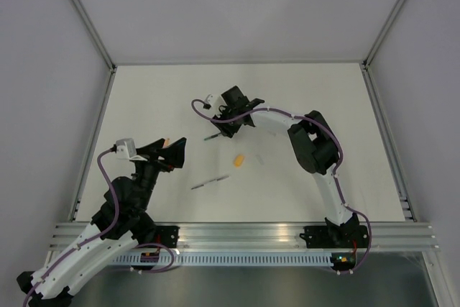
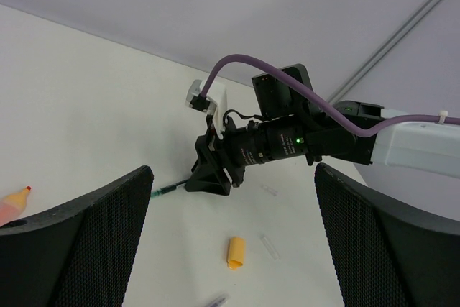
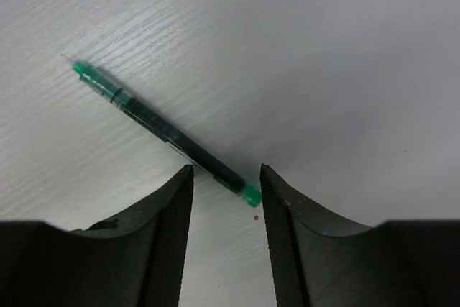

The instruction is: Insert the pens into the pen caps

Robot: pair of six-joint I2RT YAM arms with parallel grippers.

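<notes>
My left gripper (image 1: 169, 150) hangs with its jaws spread full wide, gripping nothing. The orange-ended pen (image 2: 13, 205) lies by its left finger, clear only in the left wrist view. That view also picks out 2 clear caps (image 2: 271, 246) near the orange cap (image 2: 235, 251). The grey pen (image 1: 210, 182) shows whole only from above, slanting lower left to upper right. My right gripper (image 3: 226, 177) is partly open, jaws astride the rear end of the green pen (image 3: 162, 127). The pen lies flat on the table (image 3: 345, 48) on a diagonal axis. In the right wrist view, its needle tip points up-left.
</notes>
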